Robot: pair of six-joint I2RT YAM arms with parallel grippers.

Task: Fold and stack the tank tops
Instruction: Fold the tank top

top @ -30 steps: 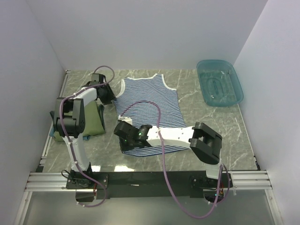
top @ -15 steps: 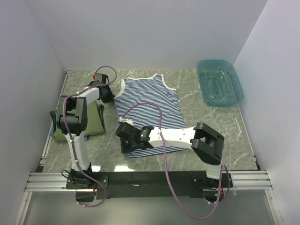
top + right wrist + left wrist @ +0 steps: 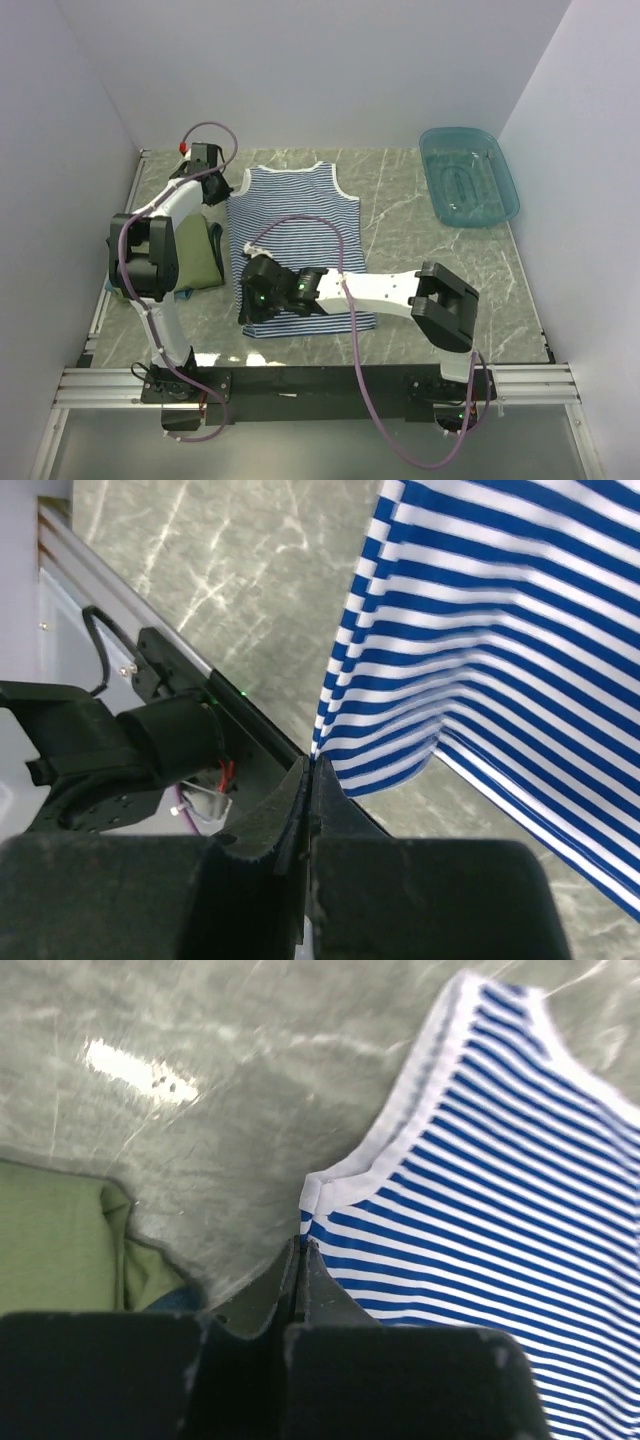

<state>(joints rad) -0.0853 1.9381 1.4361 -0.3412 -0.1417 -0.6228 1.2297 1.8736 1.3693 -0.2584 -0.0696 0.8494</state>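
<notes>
The navy-and-white striped tank top (image 3: pixel 300 225) lies spread mid-table, neck toward the back. My left gripper (image 3: pixel 228 196) is shut on its left underarm corner; in the left wrist view the fingertips (image 3: pixel 300 1246) pinch the white-edged underarm corner (image 3: pixel 325 1188). My right gripper (image 3: pixel 247 308) is shut on the near-left hem corner, and in the right wrist view the striped cloth (image 3: pixel 500 630) hangs lifted from the closed tips (image 3: pixel 312 764). The olive-green top (image 3: pixel 195 255) lies folded at the left, partly under the left arm. A sliver of teal-blue cloth (image 3: pixel 175 1298) shows beneath it.
A teal plastic basket (image 3: pixel 468 175) stands at the back right corner. White walls close in the left, back and right sides. A metal rail (image 3: pixel 320 380) runs along the near edge, carrying both arm bases. The left arm's base (image 3: pixel 120 740) shows in the right wrist view.
The left gripper has shut on the underarm corner. Both grippers have moved left, dragging the striped top toward the olive-green one.
</notes>
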